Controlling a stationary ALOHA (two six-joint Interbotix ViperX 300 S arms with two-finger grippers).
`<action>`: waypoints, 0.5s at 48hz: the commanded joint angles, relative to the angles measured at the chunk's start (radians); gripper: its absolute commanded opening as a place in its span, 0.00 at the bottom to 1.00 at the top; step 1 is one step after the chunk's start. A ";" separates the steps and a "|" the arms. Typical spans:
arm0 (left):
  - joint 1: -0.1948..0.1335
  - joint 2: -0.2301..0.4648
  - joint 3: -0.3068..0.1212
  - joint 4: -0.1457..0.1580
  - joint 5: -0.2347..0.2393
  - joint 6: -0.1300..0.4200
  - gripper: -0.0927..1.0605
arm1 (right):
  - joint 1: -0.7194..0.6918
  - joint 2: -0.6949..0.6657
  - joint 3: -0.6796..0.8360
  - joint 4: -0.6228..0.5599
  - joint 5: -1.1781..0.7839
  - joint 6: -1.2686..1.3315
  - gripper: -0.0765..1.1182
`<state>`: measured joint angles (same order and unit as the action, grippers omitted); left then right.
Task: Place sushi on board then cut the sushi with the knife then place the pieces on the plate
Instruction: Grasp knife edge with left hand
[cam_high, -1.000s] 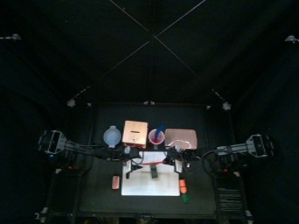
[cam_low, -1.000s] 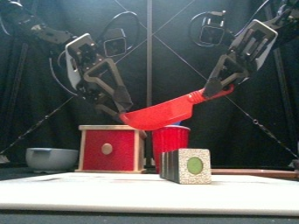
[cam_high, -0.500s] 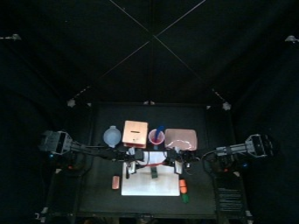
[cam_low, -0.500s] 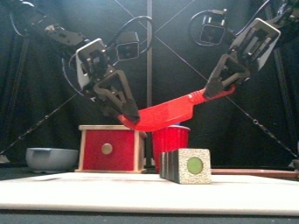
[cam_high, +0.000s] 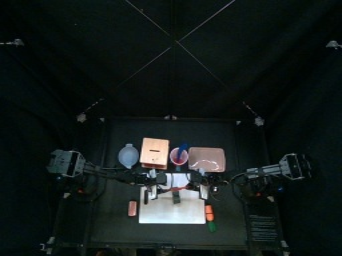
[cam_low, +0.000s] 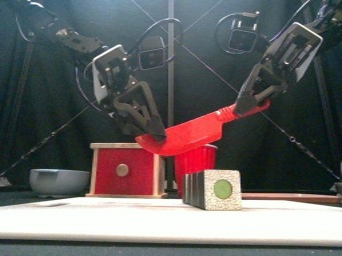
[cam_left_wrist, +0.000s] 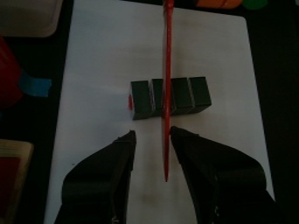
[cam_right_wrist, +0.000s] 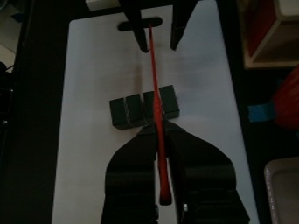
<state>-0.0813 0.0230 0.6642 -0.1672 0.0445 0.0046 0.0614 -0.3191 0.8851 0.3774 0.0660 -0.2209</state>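
The right hand (cam_right_wrist: 156, 131) pinches the knife (cam_low: 201, 125) by its handle; the left hand (cam_left_wrist: 152, 133) is spread astride the blade's tip. The sushi (cam_left_wrist: 193, 94) lies on the board (cam_left_wrist: 105, 52) below and between the hands, long axis across the blade, so the cut should go straight down

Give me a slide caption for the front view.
The right claw holds a red knife above the sushi roll on the white board; the open left claw brackets the blade's tip.

You worked in a dim booth. In the top view the white cutting board (cam_high: 174, 212) glared bright against the dark worktop (cam_high: 114, 225). Both wrist views showed the board evenly lit, with faint shadows.
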 joint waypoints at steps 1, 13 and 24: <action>-0.003 -0.009 -0.025 0.006 -0.002 0.002 0.74 | 0.002 -0.014 -0.026 0.002 -0.009 -0.003 0.37; -0.002 -0.006 -0.021 0.008 -0.002 0.002 0.63 | 0.003 -0.012 -0.025 0.002 -0.009 -0.002 0.37; -0.003 0.006 -0.021 0.006 0.003 0.000 0.45 | 0.003 -0.009 -0.014 0.012 -0.009 -0.002 0.37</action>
<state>-0.0859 0.0337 0.6627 -0.1626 0.0491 0.0077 0.0614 -0.3175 0.8851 0.3789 0.0644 -0.2209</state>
